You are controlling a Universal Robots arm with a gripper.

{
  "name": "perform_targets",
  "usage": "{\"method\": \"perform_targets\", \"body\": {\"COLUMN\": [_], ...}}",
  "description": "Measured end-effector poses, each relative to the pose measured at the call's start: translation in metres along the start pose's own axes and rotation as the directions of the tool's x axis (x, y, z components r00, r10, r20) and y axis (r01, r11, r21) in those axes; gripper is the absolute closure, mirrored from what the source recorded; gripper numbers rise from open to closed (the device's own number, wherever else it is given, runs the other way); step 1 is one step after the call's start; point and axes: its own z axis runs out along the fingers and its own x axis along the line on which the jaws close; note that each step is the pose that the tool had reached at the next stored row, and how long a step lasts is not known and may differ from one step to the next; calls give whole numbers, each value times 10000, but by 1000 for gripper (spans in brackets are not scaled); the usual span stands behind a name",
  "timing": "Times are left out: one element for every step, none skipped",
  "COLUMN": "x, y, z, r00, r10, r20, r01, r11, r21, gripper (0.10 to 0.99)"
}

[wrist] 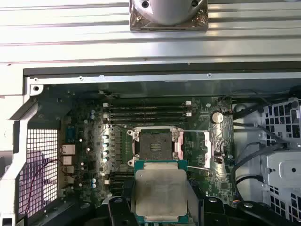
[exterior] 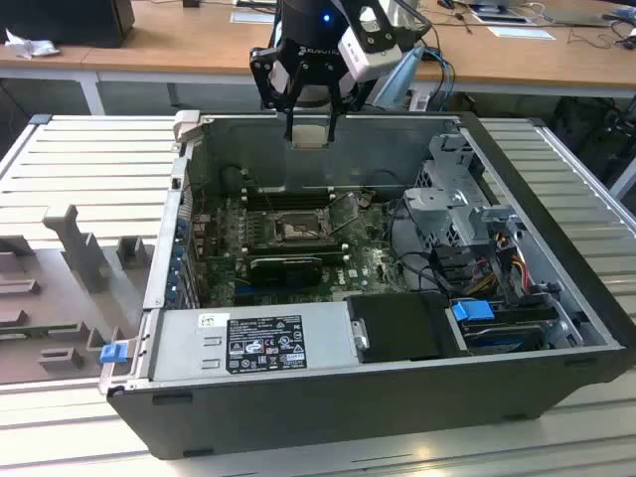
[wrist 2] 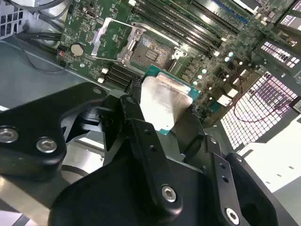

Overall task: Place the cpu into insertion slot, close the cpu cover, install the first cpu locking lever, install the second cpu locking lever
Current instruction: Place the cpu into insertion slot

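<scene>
Black hand (exterior: 310, 132) pinches the small flat silvery cpu (wrist: 161, 192) by its edges; I guess it's light, breakable.

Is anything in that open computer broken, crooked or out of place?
Nothing stands out. The gripper holds the cpu squarely above the open case; the insertion slot is empty and the board looks undamaged.

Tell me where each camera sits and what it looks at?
Exterior view: off the arm, looking down into the open case; shows the gripper holding the cpu.
First wrist view: on the arm, facing the slot squarely; the fingers flank the cpu.
Second wrist view: on the arm, behind the fingers, slanting across the board.
Both wrist views share the cpu, slot and open cover.
</scene>
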Motion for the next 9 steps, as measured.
{"method": "perform_targets", "body": {"x": [0,0,0,0,0,0,0,0,0], "y": [0,0,0,0,0,0,-1,-1,-1], "z": [0,0,1,2,2,3,4,4,5], "r00": [10000,9999,9993,9987,9982,9966,9961,9959,9956], "r10": [5,130,382,510,601,825,874,906,936], "r20": [0,12,34,45,54,73,78,80,83], "r01": [-5,-130,-382,-510,-601,-824,-874,-906,-936], "r11": [10000,9999,9993,9987,9982,9966,9962,9959,9956], "r21": [0,-3,-8,-11,-14,-19,-20,-20,-21], "gripper": [557,557,557,557,557,557,557,557,557]}}
